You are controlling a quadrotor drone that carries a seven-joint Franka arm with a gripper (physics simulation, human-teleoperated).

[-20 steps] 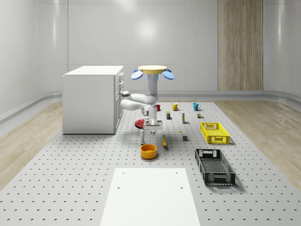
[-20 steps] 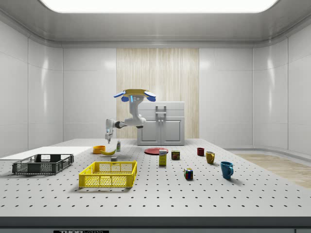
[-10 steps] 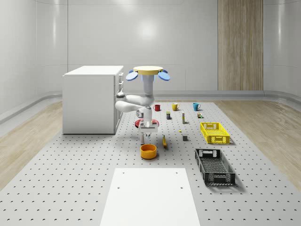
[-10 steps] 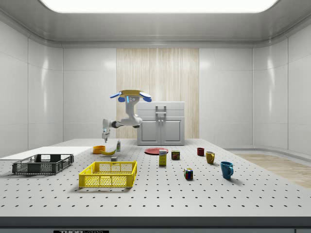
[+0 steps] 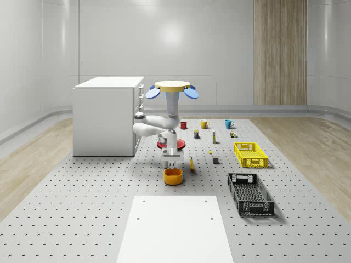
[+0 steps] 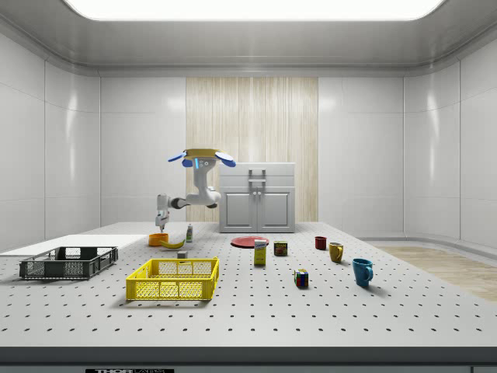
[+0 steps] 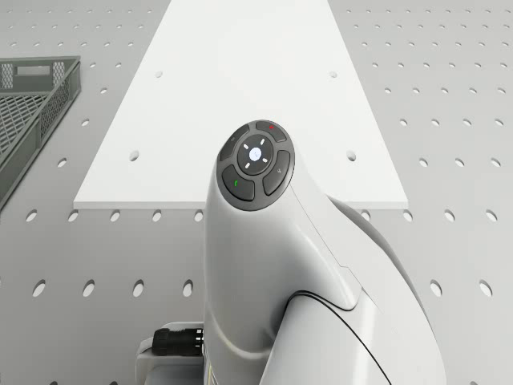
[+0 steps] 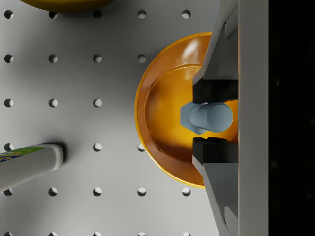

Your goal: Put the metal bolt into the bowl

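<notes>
I am seeing the drone (image 5: 172, 87) hovering above the pegboard table (image 5: 82, 197), now shifted toward the whole-scene view's left and nearer the camera than a second ago. The gripper (image 8: 210, 117) has come from beside the bottle (image 8: 27, 164) to directly over the orange bowl (image 8: 165, 113), its fingers (image 8: 214, 91) closing narrowly on the metal bolt (image 8: 206, 117), which is hanging above the bowl's hollow. The banana (image 5: 191, 164) is lying at the bowl's two o'clock.
</notes>
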